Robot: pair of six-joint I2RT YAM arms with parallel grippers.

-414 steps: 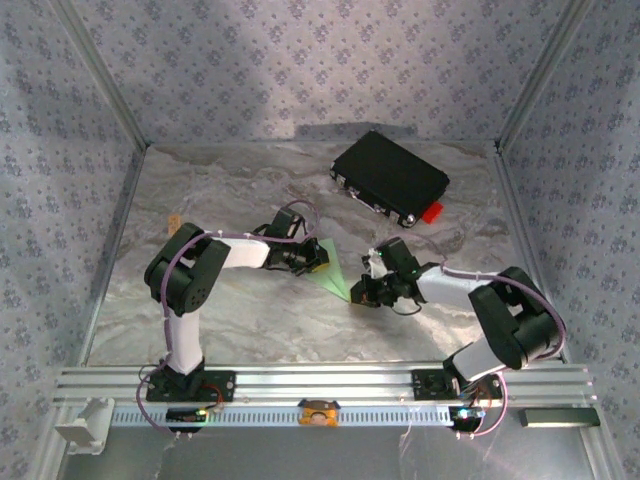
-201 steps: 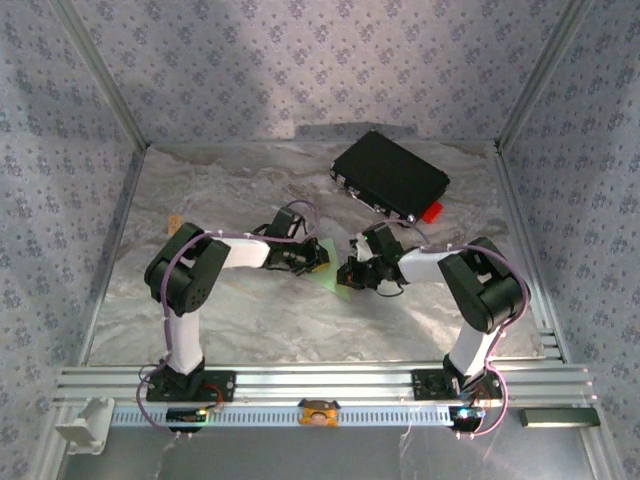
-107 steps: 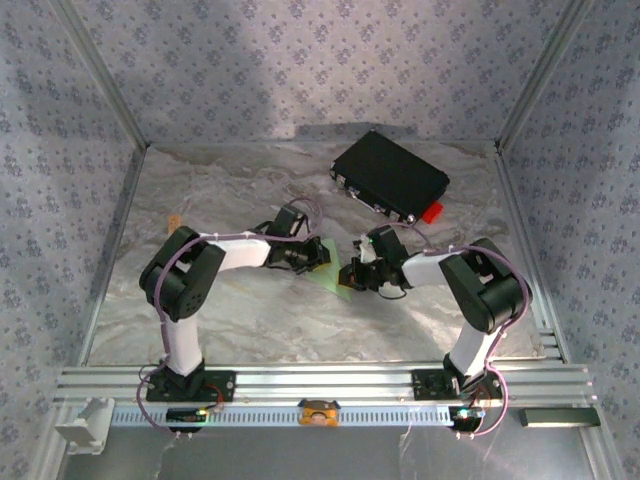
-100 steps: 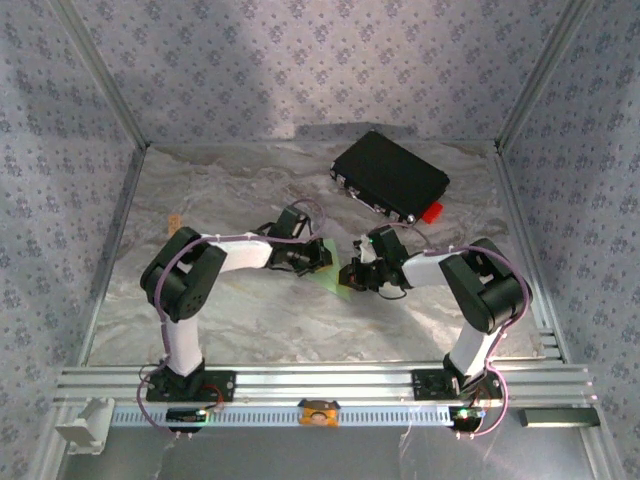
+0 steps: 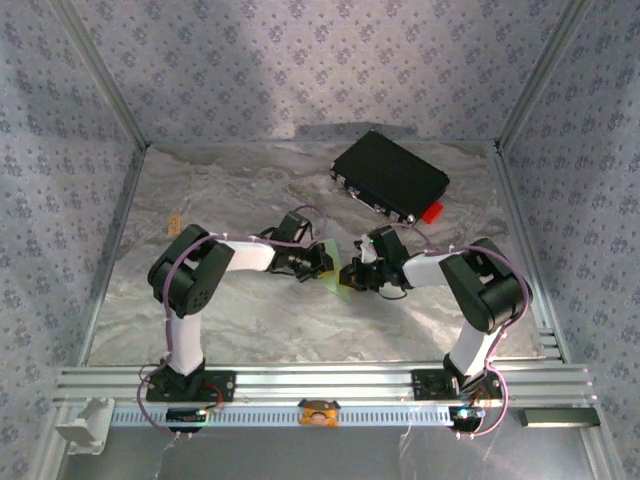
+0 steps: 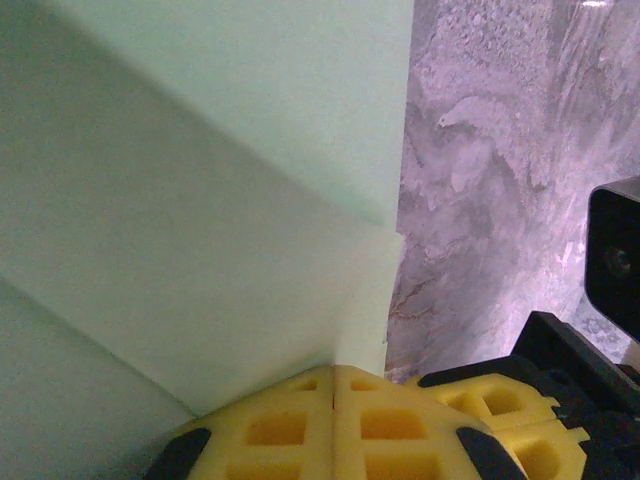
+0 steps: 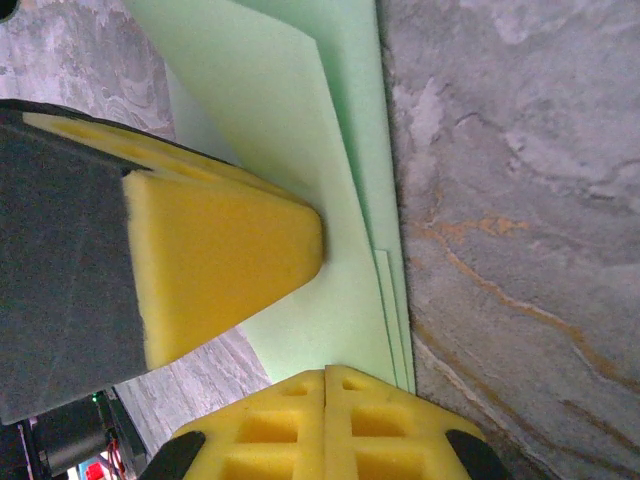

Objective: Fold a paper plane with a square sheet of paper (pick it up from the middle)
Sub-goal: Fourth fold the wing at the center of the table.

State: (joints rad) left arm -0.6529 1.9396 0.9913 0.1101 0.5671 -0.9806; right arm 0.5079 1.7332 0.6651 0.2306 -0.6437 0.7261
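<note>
The folded pale green sheet of paper lies flat on the marble table between the two arms. In the right wrist view its stacked layers show stepped edges on the right. My left gripper is shut, and its closed yellow tips rest on the paper near a diagonal crease. My right gripper is shut too, its tips meeting on the near edge of the sheet. The left gripper's yellow pad touches the paper just ahead of them.
A black rectangular case lies at the back right with a small red tab by its corner. A small tan piece sits near the left wall. Patterned walls enclose the table; an aluminium rail runs along the front.
The left gripper's jaws closed and it shifted slightly right on the paper. The right gripper swung in from the right to the sheet's edge and has held there.
</note>
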